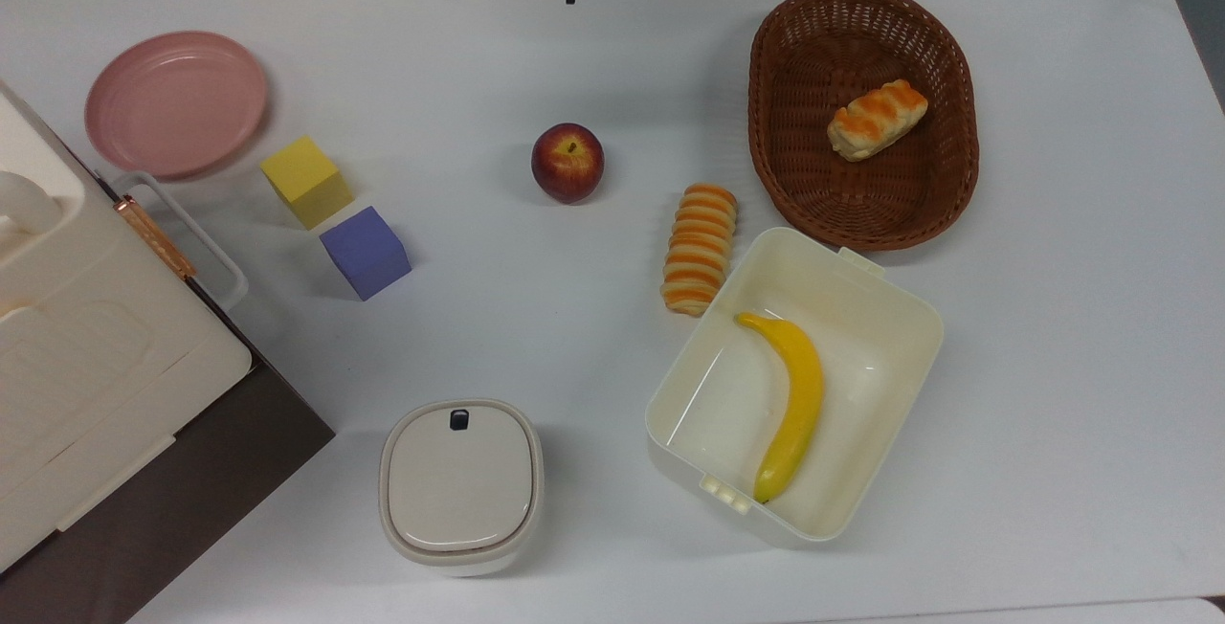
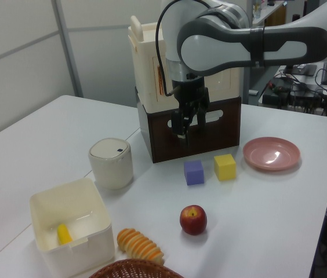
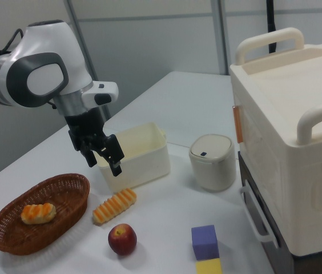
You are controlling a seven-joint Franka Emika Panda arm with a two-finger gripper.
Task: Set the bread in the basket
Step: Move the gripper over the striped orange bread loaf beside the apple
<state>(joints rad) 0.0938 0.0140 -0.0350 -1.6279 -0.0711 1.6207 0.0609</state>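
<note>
I've got the gripper (image 3: 105,156) hanging in the air with nothing in it, fingers spread apart, well above the worktop (image 1: 1053,366). In the top view its fingertips poke in at the top edge, far from the bread.

The bread (image 1: 701,248), the long ridged roll, lies flat on the worktop, not yet in the basket (image 1: 794,174). In the top view it sits between the apple (image 1: 567,162) and the cream plastic box (image 1: 890,318), its lower end just beside the box's left side, the basket's rim near its upper end.

Long axis: in the top view it runs nearly top to bottom, leaning slightly, upper end tipped toward the top view's right, toward the basket. In the right view it runs diagonally, the higher end toward the box.

Risks as I judge them:
- Wrong roll. A shorter chunky roll (image 1: 878,120) already lies in the basket; I must not go for that one.
- Box wall close to the bread's lower end; a finger coming down there could clip the box and shove it with its banana (image 1: 790,404).
- Closing along the length instead of across the narrow width would not fit; I'd need to keep the wrist about as it is to span the ridges' width.
- Soft-looking, ridged surface: an off-centre pinch could let it droop or slip on the carry.
- A low carry could catch the basket's rim.
</note>
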